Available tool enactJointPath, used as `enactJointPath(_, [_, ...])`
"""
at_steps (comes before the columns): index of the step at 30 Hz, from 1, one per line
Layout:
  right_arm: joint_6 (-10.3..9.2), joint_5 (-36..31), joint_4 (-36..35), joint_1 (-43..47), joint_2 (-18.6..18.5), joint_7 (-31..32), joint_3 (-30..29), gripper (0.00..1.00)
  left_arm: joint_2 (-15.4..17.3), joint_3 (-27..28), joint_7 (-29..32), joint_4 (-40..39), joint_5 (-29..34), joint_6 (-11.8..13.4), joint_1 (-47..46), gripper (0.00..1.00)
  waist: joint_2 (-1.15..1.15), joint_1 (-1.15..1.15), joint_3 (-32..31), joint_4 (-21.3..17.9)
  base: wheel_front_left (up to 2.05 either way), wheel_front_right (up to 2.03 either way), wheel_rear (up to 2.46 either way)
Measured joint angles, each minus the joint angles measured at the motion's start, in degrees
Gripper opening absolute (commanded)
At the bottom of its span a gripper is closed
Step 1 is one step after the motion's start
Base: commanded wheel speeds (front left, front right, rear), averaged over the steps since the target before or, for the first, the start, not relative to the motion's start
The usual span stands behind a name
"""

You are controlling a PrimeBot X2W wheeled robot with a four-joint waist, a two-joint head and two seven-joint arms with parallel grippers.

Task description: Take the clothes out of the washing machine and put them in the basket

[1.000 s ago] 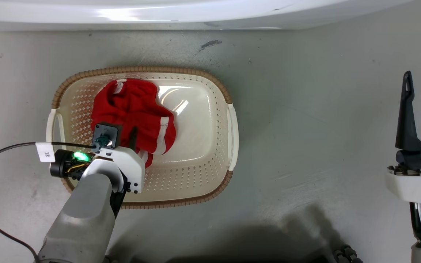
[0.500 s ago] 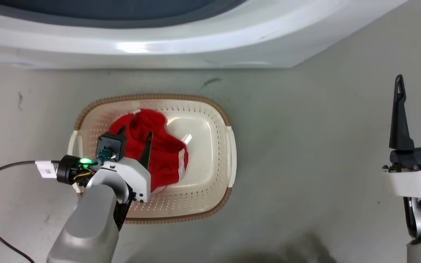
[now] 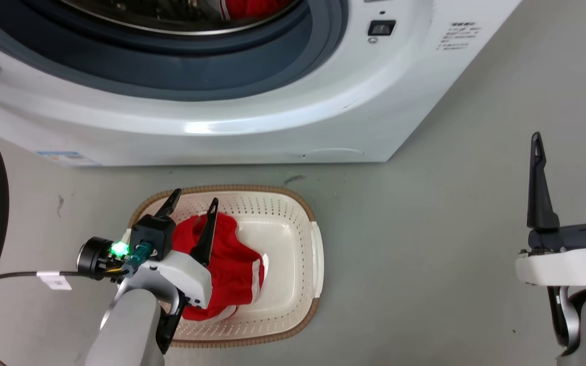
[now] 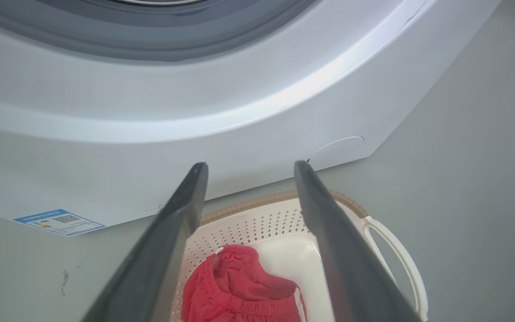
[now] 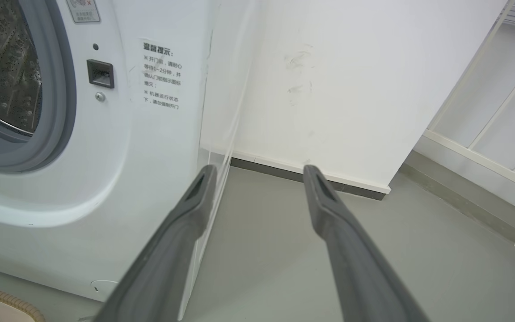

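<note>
Lying bunched in the basket (image 3: 272,193), a red garment (image 3: 232,274) with white trim is noted beneath the left claw (image 3: 196,196), whose fingers are spread and grip nothing. More red fabric (image 3: 252,7) is seen inside the drum of the washing machine (image 3: 272,122), beyond that claw's tips. The right claw (image 3: 565,132) is held spread and empty over the floor (image 3: 425,254), well apart to the right.

Scuffed grey floor (image 3: 415,244) meets a white wall (image 5: 351,80) with dark skirting (image 5: 284,172)
</note>
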Motion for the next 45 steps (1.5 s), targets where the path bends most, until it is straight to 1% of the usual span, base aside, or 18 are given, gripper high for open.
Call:
enactJointPath(6, [0.00, 1.34, 0.78, 1.34, 0.00, 0.00, 0.43, 1.00, 0.04, 0.19, 0.00, -5.58, 0.81, -0.54, 2.92, 1.00, 0.00, 0.00, -3.38, -0.66, 0.00, 0.00, 0.00])
enactJointPath(11, [0.01, 2.00, 1.00, 2.12, 0.02, 0.00, 1.30, 1.00, 1.98, 0.22, 0.00, -8.15, 1.01, -1.01, 2.42, 1.00, 0.00, -0.01, -3.81, -1.97, 0.00, 0.00, 0.00])
enactJointPath(17, [0.00, 4.00, 1.08, 2.22, 0.00, 0.00, 0.49, 1.00, 5.41, -1.16, 0.00, -7.62, 0.36, -1.35, -3.91, 1.00, 0.00, 0.00, -2.60, -3.96, 0.00, 0.00, 0.00])
enactJointPath(21, [0.01, 4.78, 1.16, 2.31, 0.03, 0.00, 1.08, 1.00, 8.09, -3.77, 1.56, -4.86, -2.33, -1.37, -10.63, 1.00, 0.00, 0.00, -0.98, -5.46, 0.00, 0.00, 0.00])
enactJointPath(24, [0.00, 6.32, 0.60, 2.02, -0.01, 0.00, 1.03, 1.00, 10.62, -6.28, 5.76, -4.58, -5.79, -1.45, -16.91, 1.00, 0.00, 0.00, 0.95, -6.60, 0.00, 0.00, 0.00])
enactJointPath(28, [0.00, 7.97, -0.45, 0.69, -0.02, 0.00, 1.81, 1.00, 14.85, -9.04, 12.41, -4.14, -8.97, -1.45, -26.76, 1.00, 0.00, 0.00, 4.35, -8.20, 0.00, 0.00, 0.00])
enactJointPath(33, [0.00, 10.87, -1.00, -0.32, -0.02, 0.00, 3.65, 1.00, 19.60, -14.43, 24.28, -2.02, -15.00, -1.46, -39.72, 1.00, 0.00, 0.01, 9.28, -10.67, 0.00, 0.00, 0.00])
enactJointPath(36, [0.00, 13.13, -1.10, -0.55, -0.02, 0.00, 5.00, 1.00, 22.60, -16.51, 31.33, 0.01, -18.73, -1.46, -47.46, 1.00, 0.00, 0.01, 12.26, -12.47, 0.00, 0.00, 0.00])
enactJointPath(40, [0.00, 15.03, -1.44, -0.87, -0.03, 0.00, 6.31, 1.00, 24.10, -16.92, 39.49, 4.30, -22.80, -1.46, -57.49, 1.00, 0.00, 0.02, 16.11, -15.06, 0.00, 0.00, 0.00])
enactJointPath(45, [0.00, 15.93, -1.86, -0.98, -0.02, 0.00, 8.26, 1.00, 25.22, -17.56, 46.84, 9.37, -23.23, -1.45, -66.32, 1.00, 0.00, 0.02, 19.95, -18.53, 0.00, 0.00, 0.00])
